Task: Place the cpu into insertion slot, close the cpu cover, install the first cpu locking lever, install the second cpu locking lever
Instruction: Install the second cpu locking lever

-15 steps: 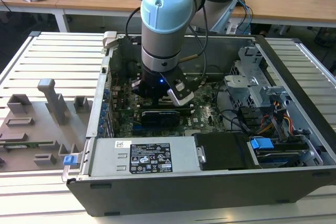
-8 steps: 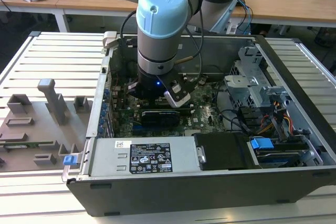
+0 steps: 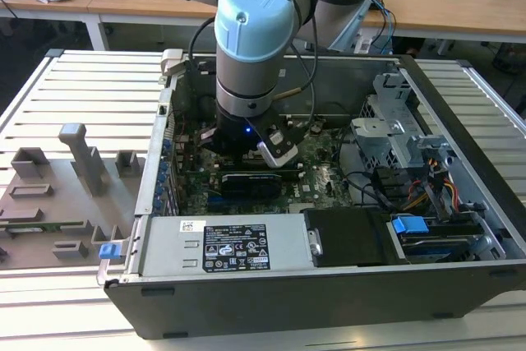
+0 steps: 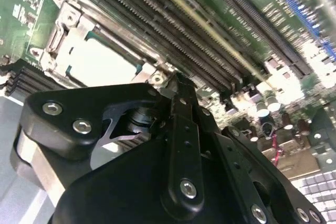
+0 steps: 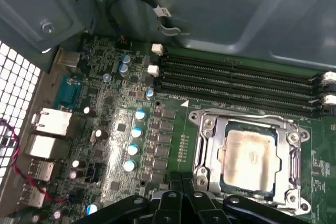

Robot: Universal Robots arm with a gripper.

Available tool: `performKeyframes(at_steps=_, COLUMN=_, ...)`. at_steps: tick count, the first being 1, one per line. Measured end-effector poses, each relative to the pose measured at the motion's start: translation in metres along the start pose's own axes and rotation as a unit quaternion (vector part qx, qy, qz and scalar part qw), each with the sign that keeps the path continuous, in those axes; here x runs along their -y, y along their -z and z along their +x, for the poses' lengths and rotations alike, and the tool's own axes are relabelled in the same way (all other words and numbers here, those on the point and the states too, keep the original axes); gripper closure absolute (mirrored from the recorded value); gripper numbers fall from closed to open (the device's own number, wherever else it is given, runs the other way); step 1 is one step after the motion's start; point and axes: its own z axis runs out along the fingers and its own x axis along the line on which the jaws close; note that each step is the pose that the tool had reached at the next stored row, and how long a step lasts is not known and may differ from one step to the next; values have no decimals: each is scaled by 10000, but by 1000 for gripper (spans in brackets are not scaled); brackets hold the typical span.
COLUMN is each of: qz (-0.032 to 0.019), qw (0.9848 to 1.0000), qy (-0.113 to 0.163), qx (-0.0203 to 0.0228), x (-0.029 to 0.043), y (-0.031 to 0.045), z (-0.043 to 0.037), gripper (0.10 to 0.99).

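From my station I saw the arm reaching down into the open computer case, its blue-capped wrist joint upright over the motherboard. The case walls rose on all sides of the tool. A power supply box lay along the near edge, and a metal drive cage with bundled cables sat toward the exterior view's right, well apart from the wrist.

In the first wrist view the cpu lay seated in the insertion slot, its pale metal top showing through the cut-out of the cpu cover, which lay flat over it. The memory slots ran just beside the cover's far edge, with the grey case wall beyond them. Blue-topped capacitors stood near the cover's other side, and rear port blocks sat well apart at the board's edge.

The gripper sat low at the cover's near edge, its black linkage crowding that side. In the second wrist view the fingertips met in a closed point just beside the cover's corner, with no gap between them and nothing visibly held. I could not tell whether they touched the metal.
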Motion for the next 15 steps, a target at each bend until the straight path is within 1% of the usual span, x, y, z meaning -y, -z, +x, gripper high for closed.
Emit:
performKeyframes(at_steps=2, qz=-9, qw=10000, qy=7, qx=-1, x=-2, y=1, z=-3, gripper=980)
performKeyframes(at_steps=3, qz=-8, qw=10000, qy=8, qx=0, x=-6, y=15, z=-3, gripper=980)
performKeyframes(at_steps=6, qz=-9, qw=10000, qy=9, qx=-1, x=-39, y=130, z=-5, gripper=980)
performKeyframes(at_steps=7, qz=-4, qw=10000, qy=8, qx=-3, x=-61, y=194, z=-6, gripper=980)
performKeyframes(at_steps=8, qz=42, qw=10000, qy=5, qx=-9, x=-90, y=200, z=-12, gripper=980)
performKeyframes(at_steps=10, qz=185, qw=9998, qy=-2, qx=-34, x=-121, y=192, z=-21, gripper=980)
performKeyframes(at_steps=11, qz=315, qw=9995, qy=-7, qx=-59, x=-142, y=187, z=-27, gripper=980)
performKeyframes(at_steps=13, qz=516, qw=9986, qy=-16, qx=-96, x=-177, y=176, z=-40, gripper=980)
performKeyframes(at_steps=14, qz=798, qw=9967, qy=-29, qx=-152, x=-238, y=156, z=-63, gripper=980)
performKeyframes(at_steps=15, qz=938, qw=9954, qy=-35, qx=-178, x=-270, y=146, z=-77, gripper=980)
